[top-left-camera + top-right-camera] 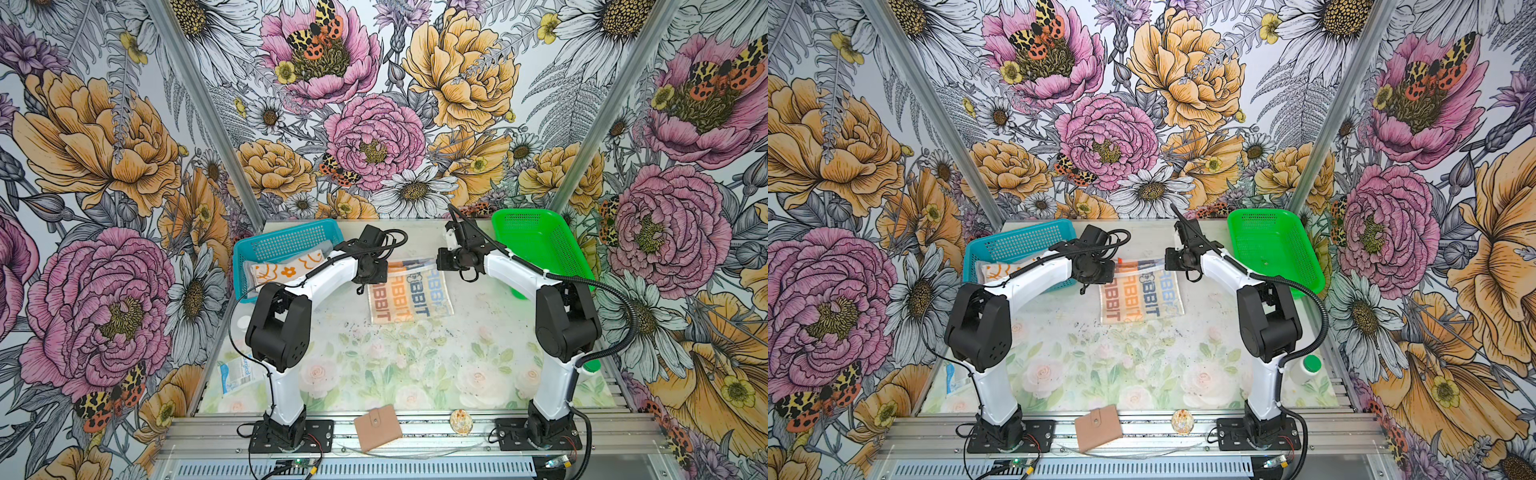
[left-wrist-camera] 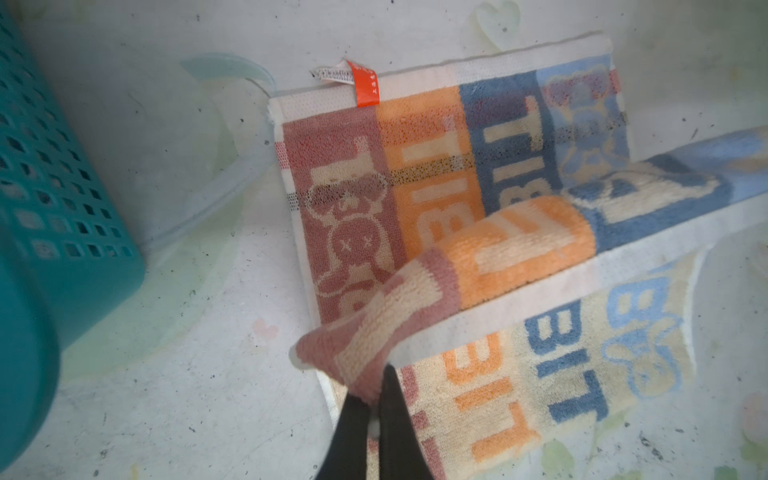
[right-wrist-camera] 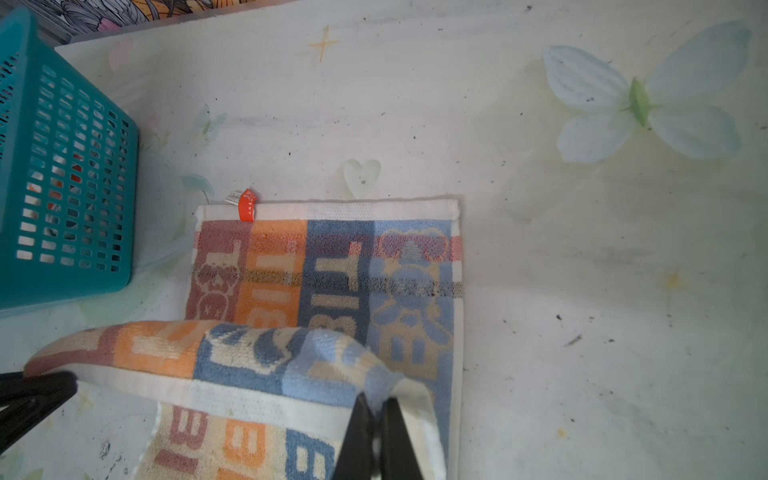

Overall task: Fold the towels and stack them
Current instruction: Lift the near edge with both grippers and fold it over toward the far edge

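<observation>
L gripper point(image 2: 376, 409) & R gripper point(image 3: 376, 415) each clenched on a RABBIT towel point(image 1: 399, 307) corner nr table point(image 1: 457, 332) far edge, fold approx half over. Flower towel point(image 1: 286, 272) in teal basket point(image 1: 286, 240); no stack yet.

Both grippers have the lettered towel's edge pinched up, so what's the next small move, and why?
Probably carry the lifted edge together to the far hem by the orange tag. The left gripper and right gripper each pinch a corner of the beige, orange and blue lettered towel, and the raised edge hangs only partway across, so the fold is not closed.
</observation>
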`<state>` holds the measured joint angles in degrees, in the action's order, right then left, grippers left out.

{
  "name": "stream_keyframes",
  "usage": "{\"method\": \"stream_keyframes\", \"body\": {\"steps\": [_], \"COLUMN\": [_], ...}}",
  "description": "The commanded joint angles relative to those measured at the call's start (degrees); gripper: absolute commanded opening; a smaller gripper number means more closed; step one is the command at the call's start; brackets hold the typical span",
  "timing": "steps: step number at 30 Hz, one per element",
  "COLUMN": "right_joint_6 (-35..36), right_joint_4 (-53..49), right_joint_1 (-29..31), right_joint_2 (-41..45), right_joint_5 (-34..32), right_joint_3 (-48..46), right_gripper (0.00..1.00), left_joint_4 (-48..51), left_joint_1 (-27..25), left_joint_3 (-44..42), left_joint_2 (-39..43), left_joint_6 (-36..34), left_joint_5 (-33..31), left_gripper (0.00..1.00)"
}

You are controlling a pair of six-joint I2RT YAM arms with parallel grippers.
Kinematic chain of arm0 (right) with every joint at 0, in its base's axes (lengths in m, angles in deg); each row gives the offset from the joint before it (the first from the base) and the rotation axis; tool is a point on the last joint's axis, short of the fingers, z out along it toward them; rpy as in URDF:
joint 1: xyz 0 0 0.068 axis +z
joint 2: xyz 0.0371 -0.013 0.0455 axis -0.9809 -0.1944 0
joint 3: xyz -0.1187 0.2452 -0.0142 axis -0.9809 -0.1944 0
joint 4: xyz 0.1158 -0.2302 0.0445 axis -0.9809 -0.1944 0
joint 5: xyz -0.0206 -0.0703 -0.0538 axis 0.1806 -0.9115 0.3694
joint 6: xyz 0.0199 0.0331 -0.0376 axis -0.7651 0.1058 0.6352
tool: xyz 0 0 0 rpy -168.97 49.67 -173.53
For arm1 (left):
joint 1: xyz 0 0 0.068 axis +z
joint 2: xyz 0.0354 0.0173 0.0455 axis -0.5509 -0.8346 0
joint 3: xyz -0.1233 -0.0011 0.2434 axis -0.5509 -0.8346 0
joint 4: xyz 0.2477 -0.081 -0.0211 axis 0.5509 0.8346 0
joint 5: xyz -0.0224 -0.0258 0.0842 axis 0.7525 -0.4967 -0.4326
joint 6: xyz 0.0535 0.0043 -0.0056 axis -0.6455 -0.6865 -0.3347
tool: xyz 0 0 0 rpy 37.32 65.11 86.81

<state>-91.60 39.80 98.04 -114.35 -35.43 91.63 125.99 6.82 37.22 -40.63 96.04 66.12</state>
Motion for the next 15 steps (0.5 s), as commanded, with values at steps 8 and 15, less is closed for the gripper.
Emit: {"method": "stream_keyframes", "body": {"steps": [8, 15], "right_joint_6": [1.2, 1.8], "right_joint_4": [0.8, 0.7], "right_joint_1": [-1.1, -1.1], "right_joint_2": [-9.3, -9.7], "right_joint_5": [1.9, 1.1], "right_joint_3": [6.9, 9.6], "right_gripper": [0.0, 0.25], "left_joint_4": [-3.3, -3.6], "left_joint_1": [1.8, 3.5], "left_joint_3": [7.3, 14.0], "left_joint_2": [-8.1, -12.0], "left_joint_6": [-2.5, -4.0], "left_joint_5": [-0.9, -3.4], "left_gripper": [0.06, 0.29]}}
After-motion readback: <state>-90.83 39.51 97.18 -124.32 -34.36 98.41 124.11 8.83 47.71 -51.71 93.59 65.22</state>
